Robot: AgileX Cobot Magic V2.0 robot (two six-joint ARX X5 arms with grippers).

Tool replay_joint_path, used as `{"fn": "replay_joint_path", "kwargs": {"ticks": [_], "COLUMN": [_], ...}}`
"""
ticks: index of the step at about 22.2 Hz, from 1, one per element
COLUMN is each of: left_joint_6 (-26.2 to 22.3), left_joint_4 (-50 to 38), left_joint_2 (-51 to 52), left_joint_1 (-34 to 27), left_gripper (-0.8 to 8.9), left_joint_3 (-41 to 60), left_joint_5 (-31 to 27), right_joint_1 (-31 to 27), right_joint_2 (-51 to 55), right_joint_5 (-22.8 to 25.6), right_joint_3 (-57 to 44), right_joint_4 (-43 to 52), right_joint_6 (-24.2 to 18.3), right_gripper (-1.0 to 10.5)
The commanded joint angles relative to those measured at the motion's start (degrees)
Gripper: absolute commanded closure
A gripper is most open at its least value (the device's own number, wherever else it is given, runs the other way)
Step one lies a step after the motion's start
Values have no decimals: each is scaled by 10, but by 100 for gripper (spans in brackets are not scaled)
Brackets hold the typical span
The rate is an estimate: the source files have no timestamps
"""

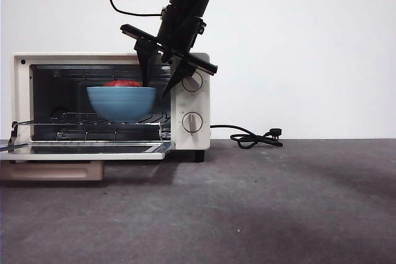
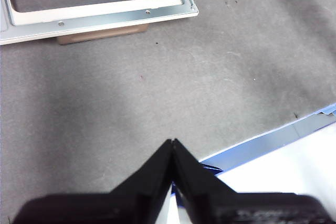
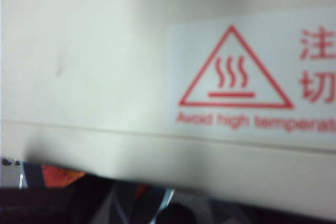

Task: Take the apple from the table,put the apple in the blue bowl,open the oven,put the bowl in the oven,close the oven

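Observation:
The cream oven [image 1: 189,100] stands at the left with its glass door [image 1: 86,151] folded down flat. Inside, on the wire rack, sits the blue bowl [image 1: 120,103], and the dark red apple [image 1: 122,83] shows just above its rim. My right gripper [image 1: 156,89] reaches down from above at the oven's opening, open, with its fingertips either side of the bowl's right rim. Its wrist view is filled by the oven's cream top and a red heat warning label [image 3: 247,72]. My left gripper [image 2: 172,142] hangs shut and empty over the table [image 2: 210,87], in front of the lowered door [image 2: 105,17].
The door's beige handle [image 1: 52,170] hangs just above the table at the front left. A black cord and plug [image 1: 253,138] lie right of the oven by the wall. A blue and white sheet [image 2: 273,145] marks the table's edge by the left gripper.

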State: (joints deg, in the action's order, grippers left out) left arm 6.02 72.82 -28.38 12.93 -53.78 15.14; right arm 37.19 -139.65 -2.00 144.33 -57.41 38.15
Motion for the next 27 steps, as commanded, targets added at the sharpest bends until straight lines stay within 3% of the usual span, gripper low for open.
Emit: {"fn": "replay_joint_path", "kwargs": {"ticks": [1, 14, 18, 25, 27], "left_joint_6": [-7, -7, -7, -38, -48], "left_joint_4": [-3, -7, -11, -22, -22], "left_joint_2": [1, 1, 1, -33, -57], "left_joint_1": [1, 1, 1, 1, 1], "left_gripper": [818, 818, 818, 819, 820], "left_joint_3": [6, 6, 6, 6, 6], "left_joint_5": [-2, -12, -68, -161, -203], "right_joint_1": [0, 25, 34, 70, 82], "right_joint_2": [2, 4, 4, 14, 24], "right_joint_5": [7, 66, 67, 37, 37], "right_joint_3": [5, 174, 266, 360, 361], "right_joint_4": [-21, -144, -212, -217, -217], "right_joint_6": [-24, -144, -169, -246, -259], "right_gripper": [760, 760, 760, 766, 842]}}
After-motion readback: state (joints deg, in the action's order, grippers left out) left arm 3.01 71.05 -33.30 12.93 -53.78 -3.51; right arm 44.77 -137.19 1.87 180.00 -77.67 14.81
